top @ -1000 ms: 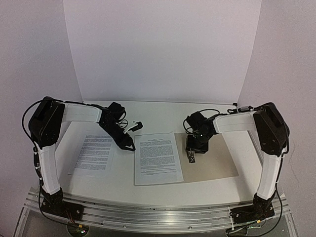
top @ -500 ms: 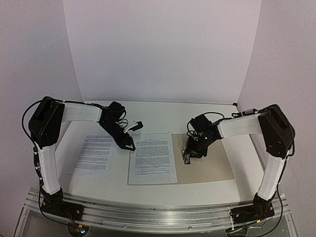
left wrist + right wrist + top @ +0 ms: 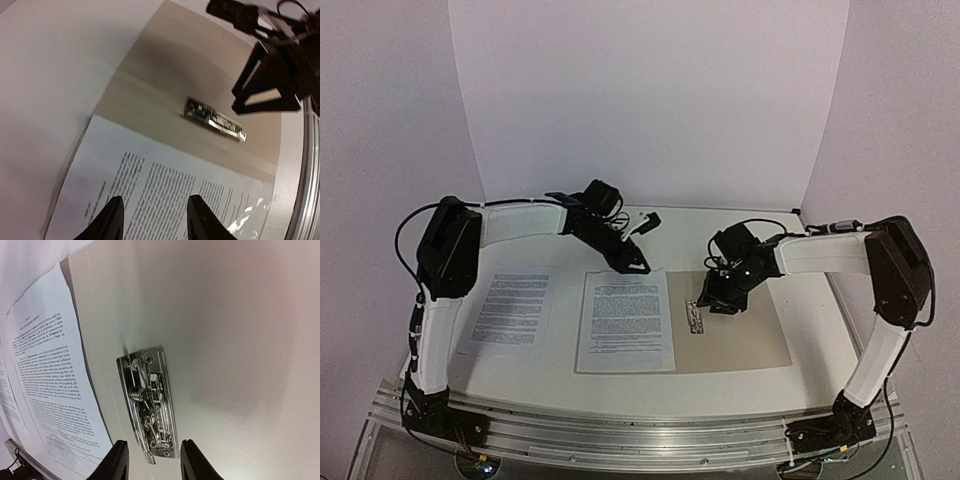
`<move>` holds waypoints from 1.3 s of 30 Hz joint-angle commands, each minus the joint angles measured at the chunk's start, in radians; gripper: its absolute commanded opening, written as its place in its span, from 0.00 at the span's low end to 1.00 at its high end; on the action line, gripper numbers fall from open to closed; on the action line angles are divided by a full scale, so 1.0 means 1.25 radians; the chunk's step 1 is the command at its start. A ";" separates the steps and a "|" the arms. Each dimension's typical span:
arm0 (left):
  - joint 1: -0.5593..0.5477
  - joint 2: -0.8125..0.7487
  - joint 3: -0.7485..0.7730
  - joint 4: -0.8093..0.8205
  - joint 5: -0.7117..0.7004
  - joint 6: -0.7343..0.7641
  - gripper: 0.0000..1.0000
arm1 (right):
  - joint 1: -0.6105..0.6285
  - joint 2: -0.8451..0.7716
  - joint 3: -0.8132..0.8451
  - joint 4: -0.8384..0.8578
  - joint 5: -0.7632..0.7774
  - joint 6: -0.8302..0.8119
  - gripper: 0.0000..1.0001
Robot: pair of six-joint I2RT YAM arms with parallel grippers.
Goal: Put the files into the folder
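The beige folder (image 3: 745, 335) lies open at the middle right, with its metal clip (image 3: 697, 316) at the spine. One printed sheet (image 3: 626, 320) lies over the folder's left cover. The second sheet (image 3: 510, 310) lies on the table to the left. My left gripper (image 3: 640, 267) hovers open and empty over the far edge of the middle sheet (image 3: 165, 195), with the clip (image 3: 215, 119) ahead of it. My right gripper (image 3: 708, 302) hangs open and empty just above the clip (image 3: 147, 405), over the folder's bare inside (image 3: 235, 340).
The white table (image 3: 570, 385) has a white backdrop behind it and a metal rail along its near edge (image 3: 640, 430). Cables hang from both wrists. The right gripper (image 3: 265, 90) shows in the left wrist view, close by over the folder.
My left arm has swung from the sheet's left side to its far edge. The middle sheet has slid left and squared up on the left cover. My right gripper has shifted slightly back.
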 commanded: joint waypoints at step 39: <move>-0.108 0.234 0.225 -0.055 -0.082 -0.617 0.38 | 0.000 0.098 -0.003 0.148 -0.125 -0.030 0.24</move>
